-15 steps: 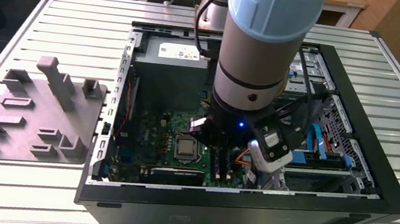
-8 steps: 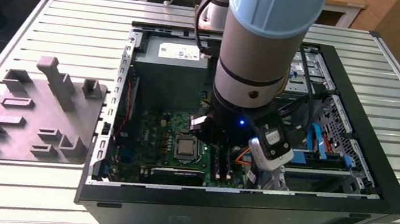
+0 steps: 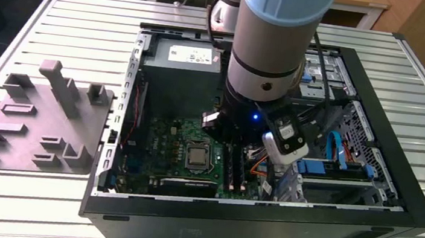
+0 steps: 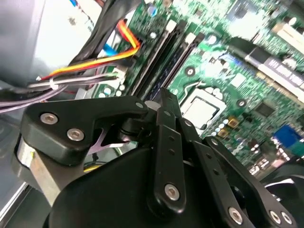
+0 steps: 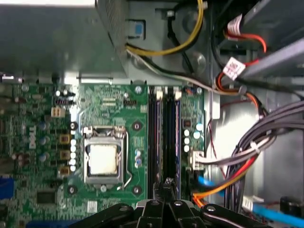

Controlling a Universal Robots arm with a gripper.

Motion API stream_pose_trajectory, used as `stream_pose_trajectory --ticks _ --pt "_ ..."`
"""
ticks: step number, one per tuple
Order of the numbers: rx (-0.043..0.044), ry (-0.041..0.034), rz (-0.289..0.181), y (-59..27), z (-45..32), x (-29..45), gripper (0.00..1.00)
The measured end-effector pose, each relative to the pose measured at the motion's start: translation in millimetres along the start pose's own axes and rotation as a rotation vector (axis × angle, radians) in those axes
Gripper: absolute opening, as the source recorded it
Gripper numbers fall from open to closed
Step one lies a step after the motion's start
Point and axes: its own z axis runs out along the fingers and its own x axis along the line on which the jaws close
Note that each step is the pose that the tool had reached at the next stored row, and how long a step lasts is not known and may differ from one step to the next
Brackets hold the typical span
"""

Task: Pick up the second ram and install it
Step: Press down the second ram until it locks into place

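Note:
My gripper point(image 5: 166, 183) hangs low inside the open computer case point(image 3: 397, 196), over the green motherboard point(image 5: 114, 104). Its black fingers point(image 4: 164, 102) are shut together with nothing showing between them. They sit just above one end of the memory slots point(image 5: 165, 142). Long dark ram sticks point(image 5: 176, 142) lie seated in these slots, next to the silver processor socket point(image 5: 102, 159). I cannot tell which stick is the second ram. In the exterior view the arm covers the gripper, and the slots point(image 3: 233, 165) show below it.
A grey power-supply box point(image 3: 184, 54) sits at the far end of the case. Bundled grey, orange and red cables point(image 5: 237, 171) run close beside the slots. Blue drive parts point(image 3: 336, 168) stand at the exterior view's right. A grey tray with upright posts point(image 3: 41, 128) rests on the slatted table.

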Motion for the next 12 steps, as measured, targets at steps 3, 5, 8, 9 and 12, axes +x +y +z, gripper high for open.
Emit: stream_pose_trajectory --ticks 3,5,8,9,12 --pt "0.0000 0.0000 0.000 8.0 0.3 0.1 0.10" --pt "-0.0001 -0.0002 0.000 11.3 0.4 0.1 0.10" --pt "0.0003 -0.0003 0.000 12.5 -1.6 0.0 0.10" --pt "0.0002 -0.0003 0.000 12.6 -3.3 -0.1 0.10" --pt "-0.0001 -0.0004 0.000 12.8 -5.1 -0.1 0.10"
